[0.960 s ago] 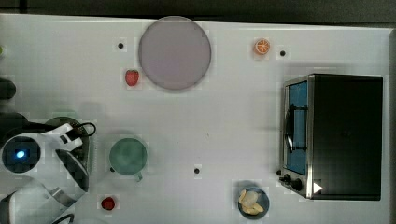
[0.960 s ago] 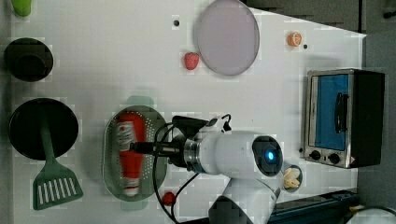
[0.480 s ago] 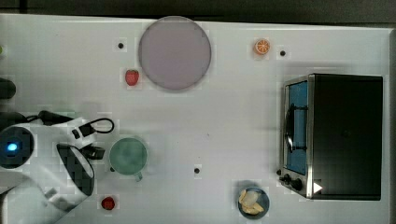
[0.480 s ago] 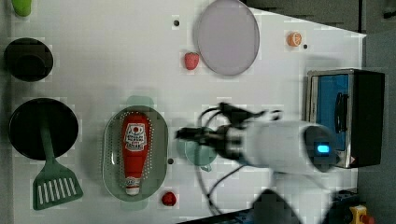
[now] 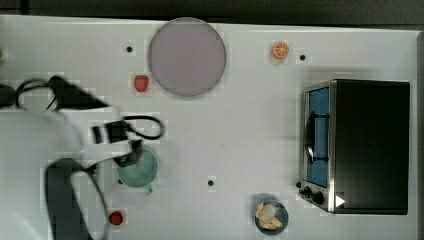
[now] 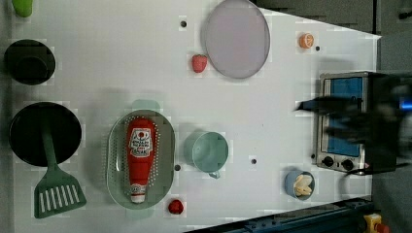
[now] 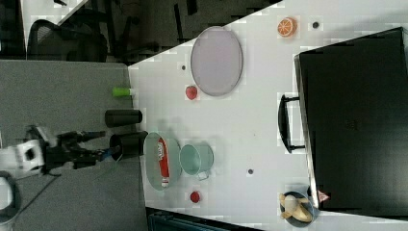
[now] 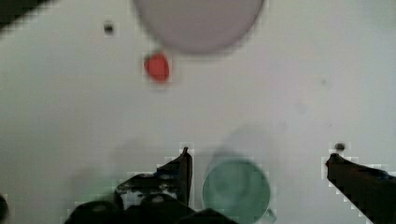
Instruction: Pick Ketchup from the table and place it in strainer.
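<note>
**Ketchup in strainer, pincer empty**

While the pincer [image 8: 257, 161] hangs above the table w/ fingers [image 8: 184, 170] spread wide apart and nothing betw. them, the Ketchup [image 6: 140, 158] lies lengthwise in the strainer [image 6: 116, 162], cap toward the small round red fruit [image 6: 175, 207]. Wrist view: green cup [image 8: 237, 189] sits below the pincer, betw. the fingers; strawberry [image 8: 157, 66] and grey-lilac plate [image 8: 201, 23] lie well beyond the tips. Left view: cup just beside strainer, not touching.

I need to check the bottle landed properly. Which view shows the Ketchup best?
The left view: the Ketchup lies full length inside the strainer, label up. The right view shows it smaller, at an angle, in the strainer.
</note>
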